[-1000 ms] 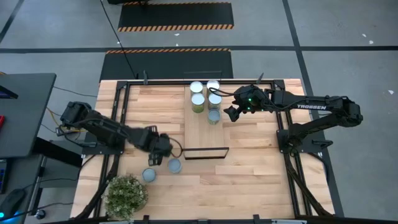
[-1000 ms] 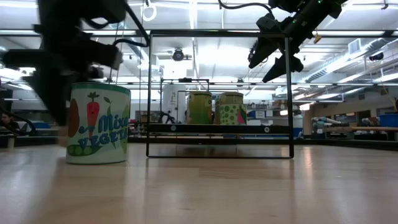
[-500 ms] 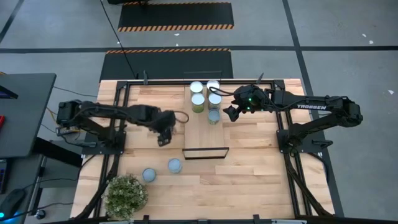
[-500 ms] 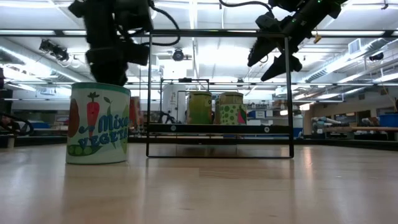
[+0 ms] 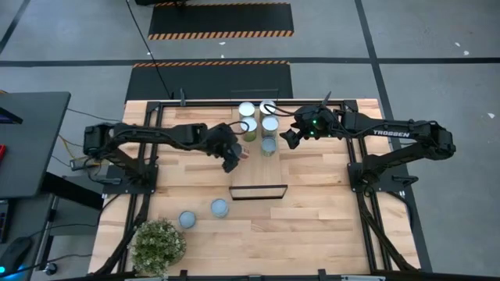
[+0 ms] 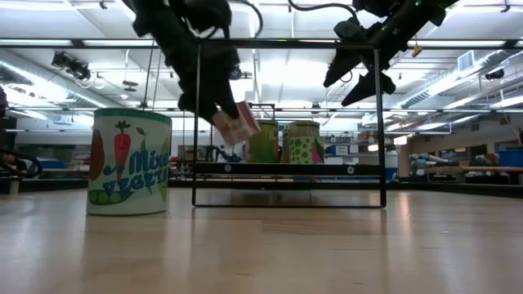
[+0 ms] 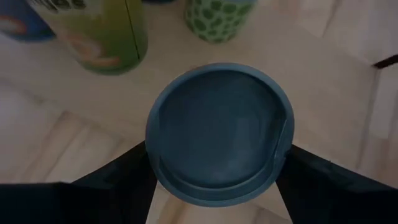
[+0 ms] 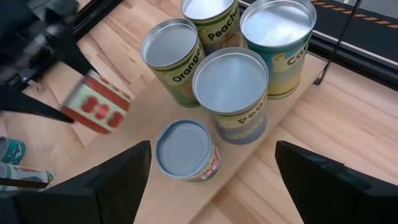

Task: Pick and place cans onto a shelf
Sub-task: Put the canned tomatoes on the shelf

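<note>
My left gripper [image 5: 236,156] is shut on a small can with a red-and-white label [image 6: 237,122] above the near left part of the shelf [image 5: 258,168], a light-wood board with a black frame [image 5: 258,191] at its near end. Several cans [image 5: 268,125] stand at the shelf's far end, and the nearest of them [image 8: 185,149] has a green-spotted label. Two more cans [image 5: 219,208] [image 5: 187,219] stand on the table near the front. My right gripper [image 5: 287,140] is open and empty, hovering just right of the shelf cans. My left gripper pinches the can by its round side wall [image 7: 152,155] between its two fingers [image 7: 118,180], one on each side, just below the grey-blue top [image 7: 221,130]. The fingers slant down from the table's left. The can hangs tilted, clear of the shelf.
A bushy potted plant [image 5: 158,246] stands at the front left corner. In the low view a large mixed-vegetables can [image 6: 129,163] stands close on the left. Black frame rails [image 5: 148,148] run along the table's left and right sides.
My left gripper has risen from beside the two front cans and swung toward the table's far right, over the shelf's near left part. It holds the red-labelled can there, tilted. The right arm has kept still.
</note>
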`<state>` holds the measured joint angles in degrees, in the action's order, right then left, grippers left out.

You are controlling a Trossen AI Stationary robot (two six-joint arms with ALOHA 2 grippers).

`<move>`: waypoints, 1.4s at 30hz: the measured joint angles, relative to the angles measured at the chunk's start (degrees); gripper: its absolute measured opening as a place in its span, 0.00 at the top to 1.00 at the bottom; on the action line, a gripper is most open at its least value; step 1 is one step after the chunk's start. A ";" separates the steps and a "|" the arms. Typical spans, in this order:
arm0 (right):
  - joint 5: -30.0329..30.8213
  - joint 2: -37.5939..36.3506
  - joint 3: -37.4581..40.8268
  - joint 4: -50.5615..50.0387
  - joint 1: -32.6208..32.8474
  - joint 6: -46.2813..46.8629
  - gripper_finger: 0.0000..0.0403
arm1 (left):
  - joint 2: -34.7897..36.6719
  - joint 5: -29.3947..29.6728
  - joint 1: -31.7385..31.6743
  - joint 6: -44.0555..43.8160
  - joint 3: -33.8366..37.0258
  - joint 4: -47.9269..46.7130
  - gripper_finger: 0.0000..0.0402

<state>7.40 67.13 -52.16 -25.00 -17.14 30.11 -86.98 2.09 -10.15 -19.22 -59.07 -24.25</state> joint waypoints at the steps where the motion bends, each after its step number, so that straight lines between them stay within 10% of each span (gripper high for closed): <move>1: 0.00 0.00 0.00 0.03 -0.01 0.09 0.13 | -0.97 -0.01 -0.31 -0.03 0.00 0.38 0.29; 32: -1.01 0.00 0.00 1.80 0.24 1.27 0.13 | -3.24 -0.48 -2.65 12.06 -2.95 -4.63 0.12; 42: -1.04 -0.02 0.00 1.80 0.24 1.22 0.13 | -4.47 15.02 -2.17 14.86 -2.25 -6.34 0.12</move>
<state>6.36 67.11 -52.16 -23.20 -16.91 31.33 -91.45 17.11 -12.32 -4.37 -61.31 -30.59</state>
